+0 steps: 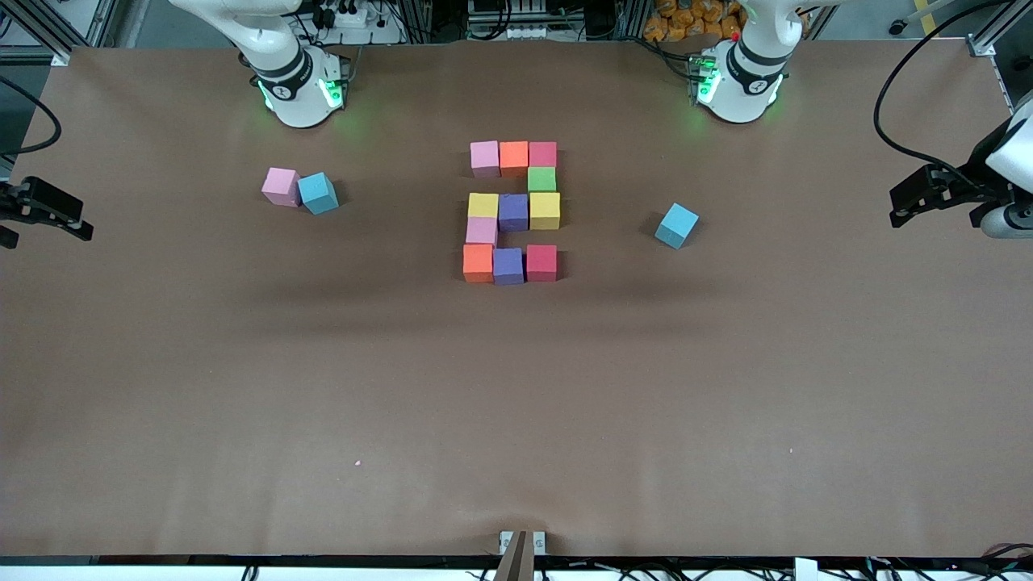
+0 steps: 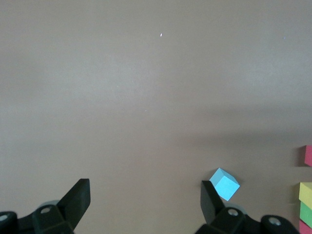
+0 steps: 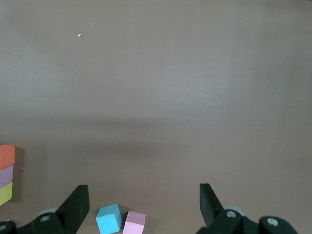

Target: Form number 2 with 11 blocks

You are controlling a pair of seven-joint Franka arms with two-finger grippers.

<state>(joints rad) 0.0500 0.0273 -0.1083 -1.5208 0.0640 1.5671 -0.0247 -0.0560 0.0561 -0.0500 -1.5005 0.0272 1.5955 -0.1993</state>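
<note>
The number 2 [image 1: 513, 211] lies at the table's middle, made of touching blocks: pink [image 1: 485, 157], orange and crimson in the row nearest the bases, green [image 1: 542, 179], a yellow, purple, yellow row, pink, then orange, purple [image 1: 508, 265] and crimson nearest the front camera. My left gripper [image 1: 904, 206] waits at the left arm's end of the table, open and empty [image 2: 145, 195]. My right gripper [image 1: 73, 222] waits at the right arm's end, also open and empty [image 3: 143, 195]. Edge blocks of the digit show in both wrist views, yellow [image 2: 305, 195] and orange [image 3: 7, 156] among them.
A loose pink cube [image 1: 281, 186] touches a light-blue cube [image 1: 318, 193] toward the right arm's end; both show in the right wrist view [image 3: 134, 223] [image 3: 108, 219]. Another light-blue cube [image 1: 676, 225] sits tilted toward the left arm's end [image 2: 224, 184].
</note>
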